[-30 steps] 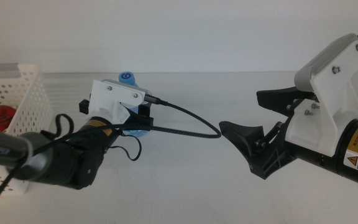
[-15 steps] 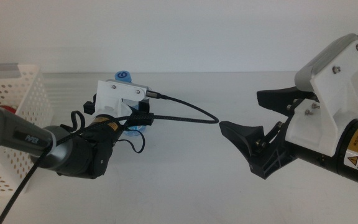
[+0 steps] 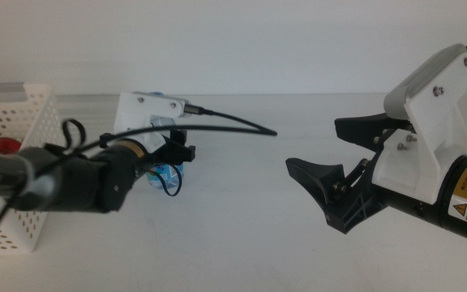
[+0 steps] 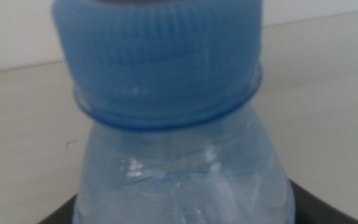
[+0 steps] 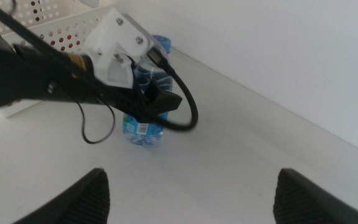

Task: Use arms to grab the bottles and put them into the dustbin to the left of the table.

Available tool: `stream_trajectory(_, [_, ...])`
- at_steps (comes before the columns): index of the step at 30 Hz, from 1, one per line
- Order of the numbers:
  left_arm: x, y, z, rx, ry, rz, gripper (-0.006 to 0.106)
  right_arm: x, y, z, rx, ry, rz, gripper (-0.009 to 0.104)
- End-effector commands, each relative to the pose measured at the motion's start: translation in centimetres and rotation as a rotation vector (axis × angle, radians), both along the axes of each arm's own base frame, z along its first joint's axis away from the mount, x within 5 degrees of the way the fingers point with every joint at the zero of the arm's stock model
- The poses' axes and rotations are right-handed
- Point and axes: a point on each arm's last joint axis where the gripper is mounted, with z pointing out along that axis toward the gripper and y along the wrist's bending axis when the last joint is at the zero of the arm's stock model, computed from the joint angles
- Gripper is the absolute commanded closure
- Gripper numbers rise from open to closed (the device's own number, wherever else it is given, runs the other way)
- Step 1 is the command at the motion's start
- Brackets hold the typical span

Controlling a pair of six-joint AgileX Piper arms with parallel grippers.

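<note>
One table (image 3: pixel 242 235): wide, white, plain, bearing everything listed below.

Right arm (image 3: pixel 440 154): white angular housing with a yellow warning label, entering from the right side. Right gripper (image 3: pixel 331 150) hangs over bare tabletop, well apart from the bottle; its two dark jaws stand wide apart with nothing between them, and the right wrist view confirms the gap.

Left arm (image 3: pixel 63 180): dark, reaching in from the left, white wrist housing (image 3: pixel 148 113) and looping black cable (image 3: pixel 233 123). Left gripper (image 5: pixel 143 98) sits at the water bottle; its jaws are pressed against the bottle, and the left wrist view shows dark edges at either side of the bottle's shoulder.

Dustbin (image 3: pixel 23 154): white perforated basket at the table's left edge, grey handle slot at the rim; something red (image 3: pixel 2 148) shows inside through the holes.

Water bottle (image 3: pixel 167 172): small, clear, blue label, upright on the table beside the dustbin, largely hidden by the left wrist housing. Blue ribbed cap (image 4: pixel 160 59) fills the left wrist view.
</note>
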Motion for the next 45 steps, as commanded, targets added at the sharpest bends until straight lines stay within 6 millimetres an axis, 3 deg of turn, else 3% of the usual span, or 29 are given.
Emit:
stream_trajectory(1, [-0.2,0.1,5.7,-0.068,-0.170,0.006,0.105,-0.2,0.1,1.8,0.063,-0.092,0.019,0.021])
stream_trajectory(20, [-9.3,2.3,16.1,-0.077,0.103,-0.132,0.105,-0.2,0.1,1.8,0.063,-0.092,0.019,0.021])
stream_trajectory(28, [-8.9,5.6,18.7,-0.057,0.369,-0.056,0.105,-0.2,0.1,1.8,0.063,-0.092,0.019,0.021])
stream_trajectory(36, [-8.4,11.7,22.1,0.052,0.506,0.081,0.105,-0.2,0.1,1.8,0.063,-0.092,0.019,0.021])
stream_trajectory(41, [-6.9,15.2,23.5,0.071,0.556,0.177,0.105,-0.2,0.1,1.8,0.063,-0.092,0.019,0.021])
stream_trajectory(45, [-5.2,17.1,23.3,0.111,0.623,0.195,0.105,-0.2,0.1,1.8,0.063,-0.092,0.019,0.021])
